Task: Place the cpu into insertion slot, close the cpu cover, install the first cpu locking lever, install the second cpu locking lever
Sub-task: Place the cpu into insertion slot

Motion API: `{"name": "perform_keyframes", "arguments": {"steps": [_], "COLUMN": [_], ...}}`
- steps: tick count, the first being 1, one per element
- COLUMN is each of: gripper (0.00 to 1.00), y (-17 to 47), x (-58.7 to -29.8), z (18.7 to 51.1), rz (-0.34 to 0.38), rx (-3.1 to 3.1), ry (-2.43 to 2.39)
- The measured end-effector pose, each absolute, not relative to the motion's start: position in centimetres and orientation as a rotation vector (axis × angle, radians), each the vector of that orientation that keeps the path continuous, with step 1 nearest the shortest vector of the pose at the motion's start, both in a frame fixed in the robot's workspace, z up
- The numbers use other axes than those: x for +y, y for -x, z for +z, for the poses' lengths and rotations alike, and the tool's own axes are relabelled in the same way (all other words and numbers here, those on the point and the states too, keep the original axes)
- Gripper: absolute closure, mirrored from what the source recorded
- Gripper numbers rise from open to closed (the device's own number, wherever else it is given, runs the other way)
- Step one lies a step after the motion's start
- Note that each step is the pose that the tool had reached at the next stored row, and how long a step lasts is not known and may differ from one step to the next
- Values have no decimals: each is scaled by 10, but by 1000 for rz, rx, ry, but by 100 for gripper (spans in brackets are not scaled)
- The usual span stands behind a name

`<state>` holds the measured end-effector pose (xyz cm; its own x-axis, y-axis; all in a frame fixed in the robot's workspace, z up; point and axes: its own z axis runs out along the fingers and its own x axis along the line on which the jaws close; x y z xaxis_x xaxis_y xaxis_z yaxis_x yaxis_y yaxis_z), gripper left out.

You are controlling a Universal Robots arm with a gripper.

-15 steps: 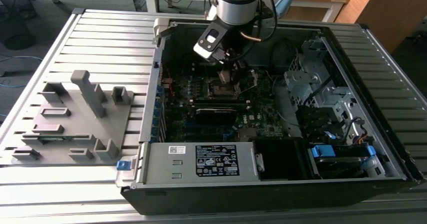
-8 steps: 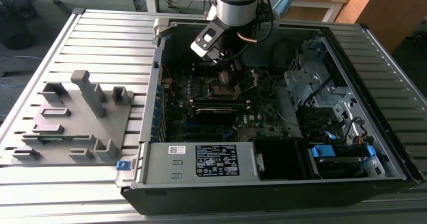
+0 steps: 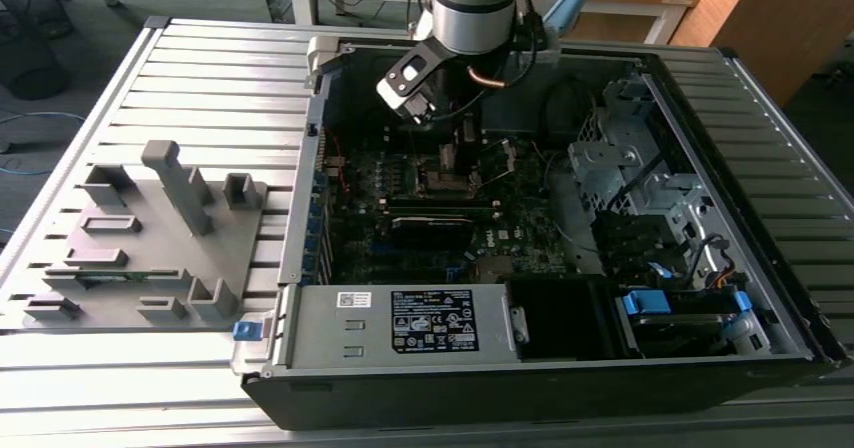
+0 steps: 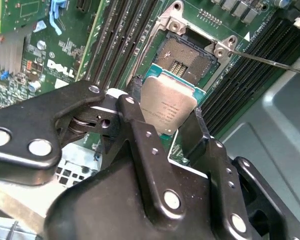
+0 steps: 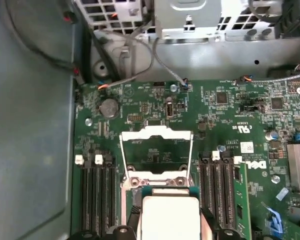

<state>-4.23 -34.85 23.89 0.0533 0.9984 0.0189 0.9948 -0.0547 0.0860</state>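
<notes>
one cpu [image 4: 167,109], grey metal top up, is pinched by two opposite edges between the black fingers [image 4: 140,130] of the gripper [image 4: 166,97], whose claw is about half open on the chip. in the second wrist view it hangs over one edge of the insertion slot [image 4: 184,56], not seated. the slot's dark centre and contact field lie bare just past it. a thin locking lever [image 4: 270,62] juts out from one corner of the slot, its end free. in the first wrist view the cpu cover [image 5: 156,133] stands raised beside the slot, green board showing through its cut-out. long black memory slots [image 5: 96,197] flank the slot on both sides. in the exterior view the arm [image 3: 470,8] reaches down into the open computer case [image 3: 534,393] above the slot. the power supply box [image 3: 400,323] lies well apart from the slot. a grey fixture tray [image 3: 147,228] rests outside the case, far from the slot toward the exterior view's left.
</notes>
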Motion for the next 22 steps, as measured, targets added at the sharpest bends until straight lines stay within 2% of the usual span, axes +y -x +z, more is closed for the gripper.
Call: {"name": "perform_keyframes", "arguments": {"steps": [5,9,22], "gripper": [46,46,46], "y": [42,42,42], "x": [-348,-348,-348], "z": [239,238,231], "rz": [110,64,67], "rx": [2126,2146,2247], "ry": [-2246,-2267,-2175]}}
